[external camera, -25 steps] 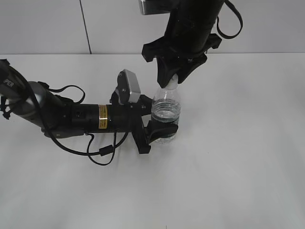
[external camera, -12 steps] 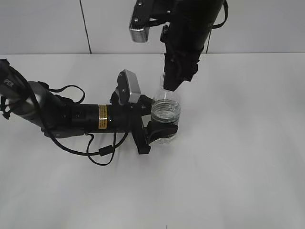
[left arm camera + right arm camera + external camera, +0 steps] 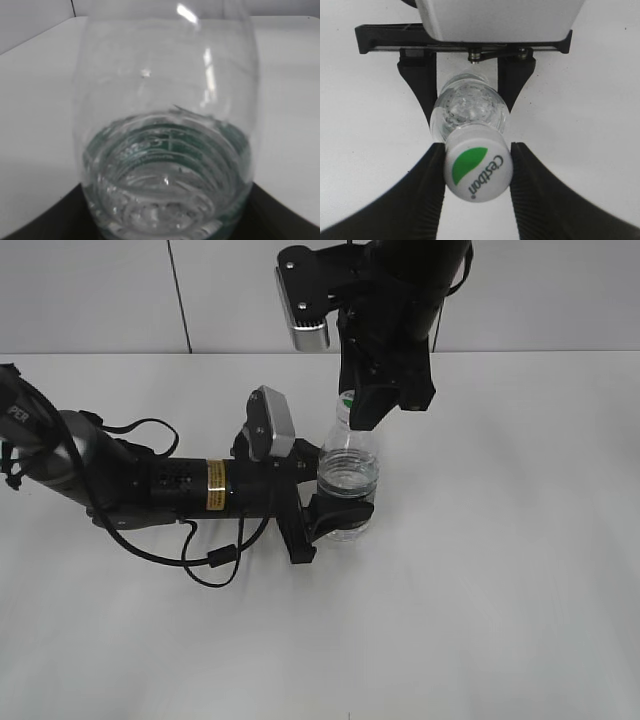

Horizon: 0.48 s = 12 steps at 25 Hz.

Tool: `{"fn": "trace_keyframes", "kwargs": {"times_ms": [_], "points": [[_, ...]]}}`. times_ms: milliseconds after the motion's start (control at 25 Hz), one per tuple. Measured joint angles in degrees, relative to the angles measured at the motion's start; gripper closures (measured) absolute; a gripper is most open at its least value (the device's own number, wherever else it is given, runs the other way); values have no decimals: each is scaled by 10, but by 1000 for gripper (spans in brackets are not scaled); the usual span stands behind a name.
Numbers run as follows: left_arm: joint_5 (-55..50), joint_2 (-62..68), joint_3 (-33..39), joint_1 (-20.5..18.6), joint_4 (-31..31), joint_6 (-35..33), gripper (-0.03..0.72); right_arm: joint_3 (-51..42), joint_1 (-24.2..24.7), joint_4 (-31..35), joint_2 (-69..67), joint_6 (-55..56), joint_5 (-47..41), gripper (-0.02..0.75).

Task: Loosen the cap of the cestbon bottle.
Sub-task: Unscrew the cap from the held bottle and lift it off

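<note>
The cestbon bottle [image 3: 350, 480] stands upright on the white table, clear and ribbed, with water in it. My left gripper [image 3: 338, 516] lies along the table and is shut on the bottle's lower body. In the left wrist view the bottle [image 3: 167, 150] fills the frame, its green label band low, with dark fingers [image 3: 45, 220] at the bottom corners. My right gripper [image 3: 352, 405] comes down from above and is shut on the white cap [image 3: 347, 397]. In the right wrist view the cap [image 3: 478, 170] shows its green mark, with ribbed fingers [image 3: 431, 170] pressed against both sides.
The left arm [image 3: 130, 485] and its loose black cable [image 3: 205, 560] lie across the table's left half. The right arm's wrist camera [image 3: 305, 300] sticks out above the bottle. A grey wall [image 3: 100, 290] stands behind the table.
My right gripper has turned about the cap, swinging its wrist camera round to the left. The cap's green mark now shows. The bottle and left arm have stayed put.
</note>
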<state>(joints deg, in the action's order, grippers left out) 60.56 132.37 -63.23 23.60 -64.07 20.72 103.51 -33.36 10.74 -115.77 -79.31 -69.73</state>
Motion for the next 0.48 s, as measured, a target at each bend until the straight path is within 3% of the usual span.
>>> {"fn": "trace_keyframes", "kwargs": {"times_ms": [240, 480], "points": [[0, 0, 0, 0, 0, 0, 276, 0, 0, 3, 0, 22, 0, 412], [-1, 0, 0, 0, 0, 1, 276, 0, 0, 19, 0, 69, 0, 214]]}}
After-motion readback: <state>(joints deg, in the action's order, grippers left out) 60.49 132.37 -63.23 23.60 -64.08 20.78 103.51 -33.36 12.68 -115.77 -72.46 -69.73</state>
